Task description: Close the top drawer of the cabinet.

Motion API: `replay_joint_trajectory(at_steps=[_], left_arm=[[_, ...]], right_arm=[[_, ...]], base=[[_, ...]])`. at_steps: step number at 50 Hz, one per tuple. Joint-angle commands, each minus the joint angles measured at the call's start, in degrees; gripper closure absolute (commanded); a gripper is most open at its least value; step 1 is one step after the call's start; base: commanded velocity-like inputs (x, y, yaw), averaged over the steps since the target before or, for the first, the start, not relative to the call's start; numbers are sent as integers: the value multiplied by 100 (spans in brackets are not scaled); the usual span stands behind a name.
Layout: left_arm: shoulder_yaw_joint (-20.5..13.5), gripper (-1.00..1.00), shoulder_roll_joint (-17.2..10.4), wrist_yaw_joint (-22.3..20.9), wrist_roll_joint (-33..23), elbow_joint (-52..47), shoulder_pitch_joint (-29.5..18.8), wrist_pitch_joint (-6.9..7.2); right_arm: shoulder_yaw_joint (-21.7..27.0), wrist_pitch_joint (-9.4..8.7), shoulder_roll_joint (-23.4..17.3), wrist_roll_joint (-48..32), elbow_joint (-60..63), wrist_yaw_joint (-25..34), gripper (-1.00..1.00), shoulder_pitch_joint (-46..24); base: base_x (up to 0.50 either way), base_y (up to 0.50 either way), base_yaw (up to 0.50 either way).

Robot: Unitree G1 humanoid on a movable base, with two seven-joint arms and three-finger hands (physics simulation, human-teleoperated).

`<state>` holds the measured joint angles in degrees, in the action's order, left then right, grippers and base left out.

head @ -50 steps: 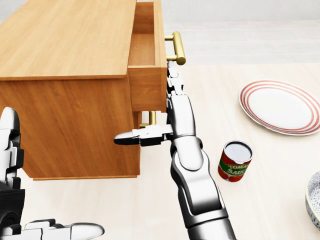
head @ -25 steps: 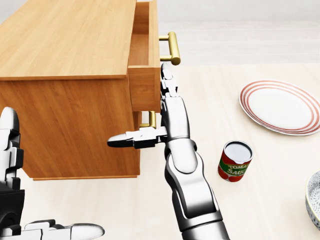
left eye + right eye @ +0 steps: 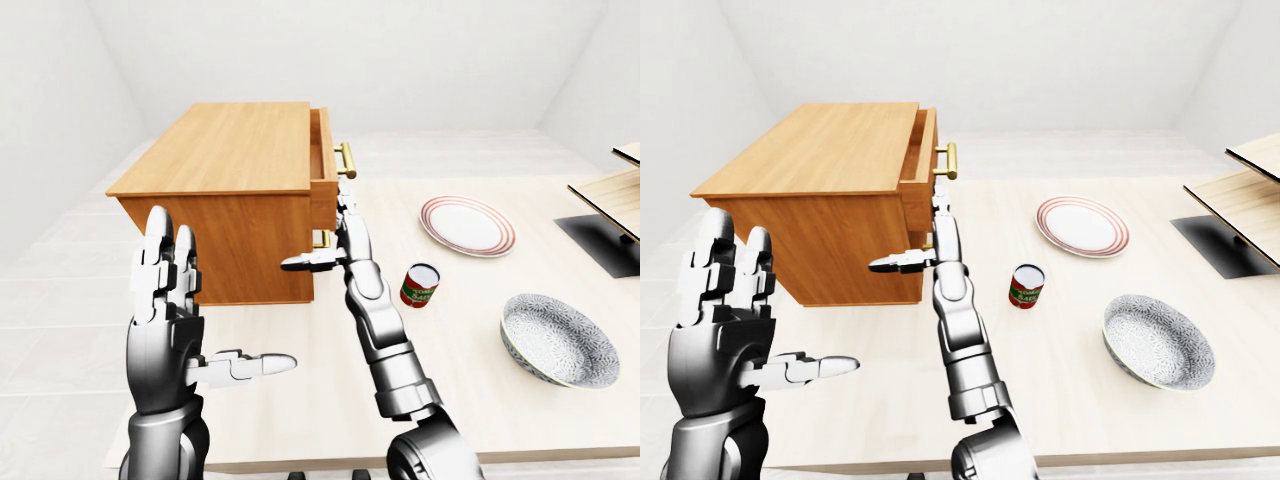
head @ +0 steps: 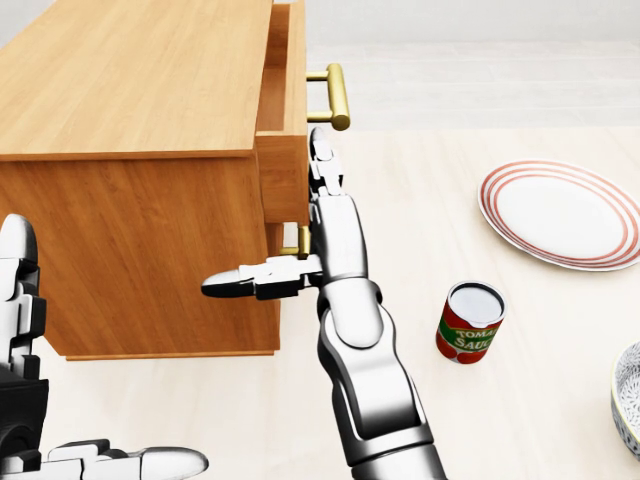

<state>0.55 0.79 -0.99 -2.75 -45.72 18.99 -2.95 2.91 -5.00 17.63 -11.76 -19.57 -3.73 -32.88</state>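
Note:
The wooden cabinet fills the upper left of the head view. Its top drawer stands out a little to the right, with a narrow gap showing inside. A brass handle is on the drawer's face. My right hand is open, its straight fingers laid flat against the drawer's face below the handle and its thumb pointing left. My left hand is raised and open at the lower left, apart from the cabinet and holding nothing.
A second brass handle shows low on the cabinet behind my right hand. On the table lie a red-rimmed plate, a tomato sauce can and a patterned bowl. A dark mat and a wooden shelf are at the far right.
The top drawer has slid left into the cabinet, its handle moving left with it. My right hand has followed, pressed flat on its face. The left hand has stayed still.

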Motion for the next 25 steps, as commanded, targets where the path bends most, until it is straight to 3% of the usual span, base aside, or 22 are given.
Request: replay_joint_trajectory(at_steps=[1, 25], left_arm=[[1, -100, 1, 1, 6, -18, -15, 30], [-12, -100, 4, -11, 39, -4, -2, 4]], right_arm=[[-1630, 0, 237, -117, -48, 348, -100, -19], [-1713, 0, 237, -236, -156, 409, -100, -39]], base=[[0, 0, 0], [0, 0, 0]])
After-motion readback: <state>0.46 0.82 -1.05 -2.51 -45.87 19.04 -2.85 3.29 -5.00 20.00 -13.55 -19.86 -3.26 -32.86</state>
